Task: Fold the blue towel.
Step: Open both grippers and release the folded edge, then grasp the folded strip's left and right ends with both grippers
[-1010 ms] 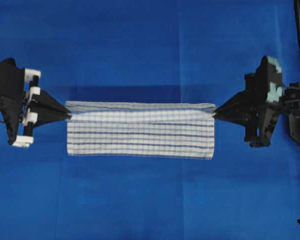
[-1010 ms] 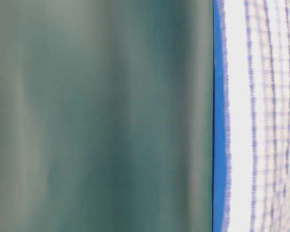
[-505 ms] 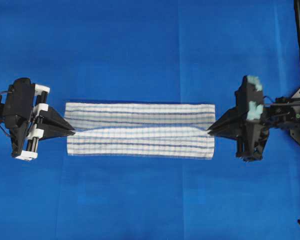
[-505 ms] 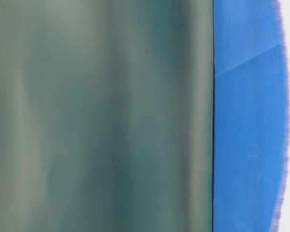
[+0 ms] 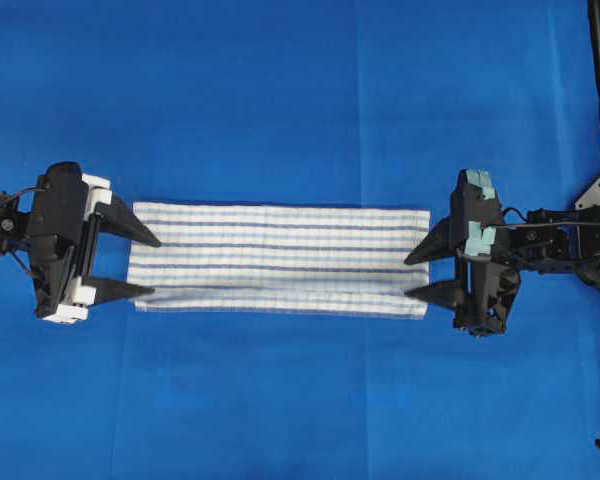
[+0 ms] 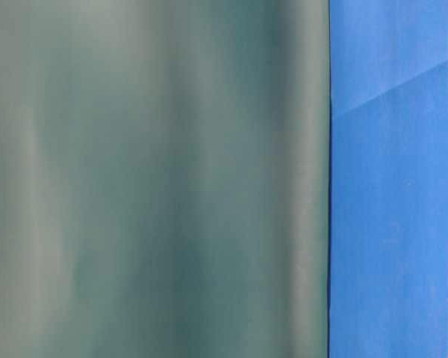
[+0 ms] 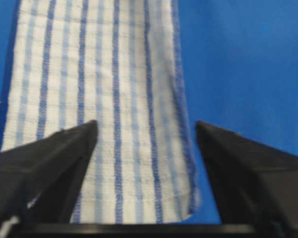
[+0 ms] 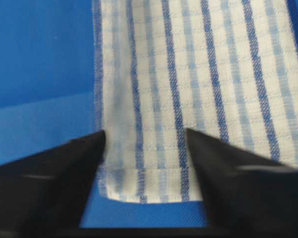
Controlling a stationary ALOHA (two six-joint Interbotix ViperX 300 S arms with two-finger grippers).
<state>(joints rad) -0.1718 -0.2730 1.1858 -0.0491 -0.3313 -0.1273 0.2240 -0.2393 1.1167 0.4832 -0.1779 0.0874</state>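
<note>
The blue-striped white towel (image 5: 280, 260) lies flat on the tabletop (image 5: 280, 100) as a long, narrow folded strip. The left hand (image 5: 140, 266) at one short end and the right hand (image 5: 420, 274) at the other are both spread wide, holding nothing. The towel looks light, soft and limp; its end corners seem the best places to pinch.

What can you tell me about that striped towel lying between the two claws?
The towel is a white woven cloth with thin light-blue and dark-blue stripes along its length and faint cross lines making a check. It lies flat on the blue table covering as a long narrow band, apparently folded, with a hemmed short edge. The open left gripper and open right gripper straddle its short ends without pinching it.
</note>
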